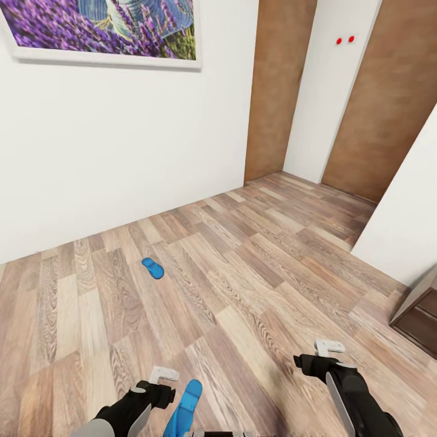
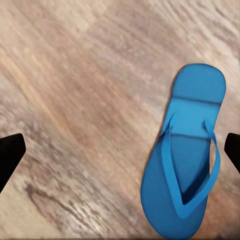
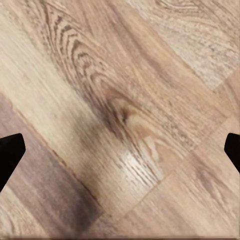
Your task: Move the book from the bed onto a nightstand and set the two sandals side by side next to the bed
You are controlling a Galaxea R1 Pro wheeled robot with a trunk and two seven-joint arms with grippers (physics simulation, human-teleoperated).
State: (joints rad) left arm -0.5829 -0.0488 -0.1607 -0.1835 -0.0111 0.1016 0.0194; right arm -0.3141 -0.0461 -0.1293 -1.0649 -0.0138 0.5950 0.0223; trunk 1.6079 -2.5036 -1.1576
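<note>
Two bright blue sandals lie on the wooden floor. One sandal (image 1: 152, 267) rests well out ahead, near the white wall. The other sandal (image 1: 185, 405) lies close in front of me, just right of my left gripper (image 1: 159, 388). In the left wrist view this sandal (image 2: 185, 155) lies flat below the open left gripper (image 2: 120, 150), close to one dark fingertip (image 2: 233, 150) and touching neither. My right gripper (image 1: 321, 358) hangs open over bare floor, with only planks between its fingers (image 3: 10, 155). The book and the bed are out of view.
A white wall with a lavender picture (image 1: 103, 27) runs along the left. Brown doors (image 1: 388, 103) close the far end of the room. A corner of dark brown wooden furniture (image 1: 420, 312) juts in at the right edge beside a white wall (image 1: 406, 224).
</note>
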